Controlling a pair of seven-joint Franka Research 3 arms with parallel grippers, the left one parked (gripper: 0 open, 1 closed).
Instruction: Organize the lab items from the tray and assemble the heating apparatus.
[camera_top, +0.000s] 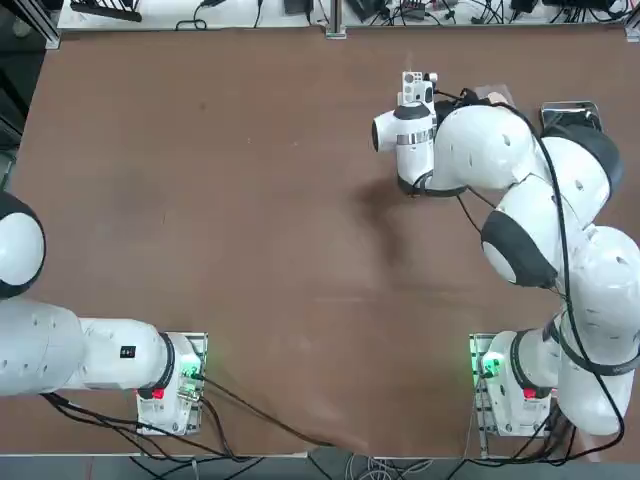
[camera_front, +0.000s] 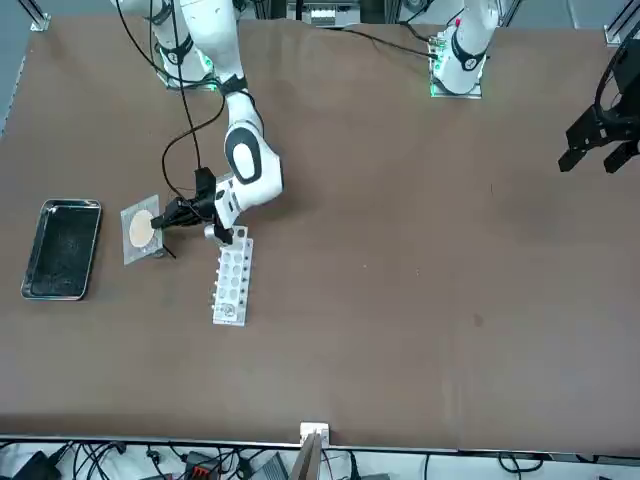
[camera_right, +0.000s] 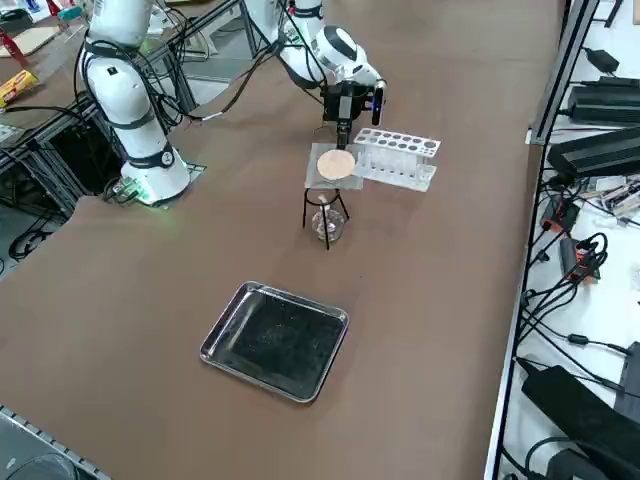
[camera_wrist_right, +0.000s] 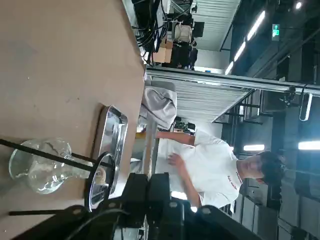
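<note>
The black wire ring stand (camera_right: 326, 212) stands on the table with the small clear glass piece (camera_right: 324, 226) under it. Just above its ring is the grey square mesh (camera_right: 334, 165) with the tan centre. My right gripper (camera_right: 341, 143) reaches in level from the rack side and is shut on the mesh's edge (camera_front: 152, 222). In the wrist view its fingers (camera_wrist_right: 135, 190) stand close together behind the ring (camera_wrist_right: 96, 182), with the glass piece (camera_wrist_right: 40, 167) beside a leg. The metal tray (camera_front: 61, 250) lies beyond the stand with nothing in it. In the top view the arm hides the gripper.
A white test-tube rack (camera_front: 232, 280) lies right beside the stand, under my wrist. The table's edge runs just past the tray (camera_right: 275, 340). A person in a white shirt (camera_wrist_right: 210, 160) stands beyond the table.
</note>
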